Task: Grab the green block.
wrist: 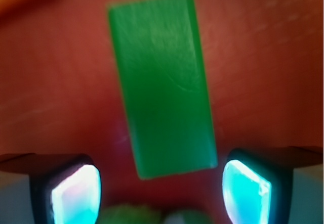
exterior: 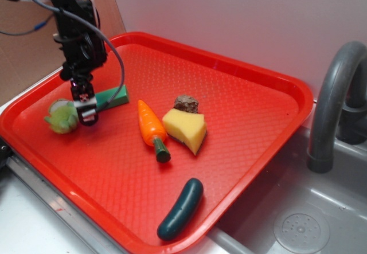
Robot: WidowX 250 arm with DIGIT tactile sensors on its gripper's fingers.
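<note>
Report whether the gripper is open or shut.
Open: in the wrist view the gripper fingers stand apart either side of the green block, not touching it.

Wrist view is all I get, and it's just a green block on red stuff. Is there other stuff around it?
Observer: Yes. A fuzzy light-green toy sits on the red tray, just left of the gripper.
Operator: Any food toys?
Observer: A carrot lies right of the green block, beside a yellow wedge.
Operator: Anything else green?
Observer: A dark green cucumber lies near the tray's front edge.
</note>
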